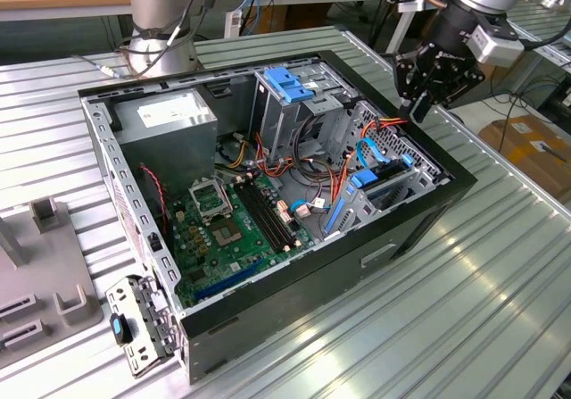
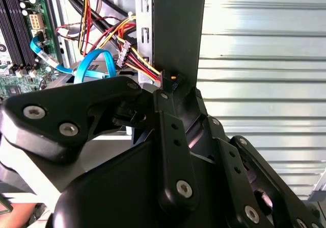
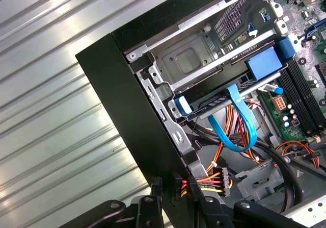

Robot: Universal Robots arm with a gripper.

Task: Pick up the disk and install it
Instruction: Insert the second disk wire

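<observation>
The claw hangs at the computer case's wall near the disk, seemingly already seated; its jaws are partly shut.

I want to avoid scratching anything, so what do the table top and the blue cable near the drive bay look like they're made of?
The table top looks like bare ribbed metal, probably aluminium: silvery, with bright streaky reflections along its grooves. The blue cable looks like a flat, glossy, flexible plastic-sheathed ribbon, bending in a smooth loop inside the computer case.
</observation>
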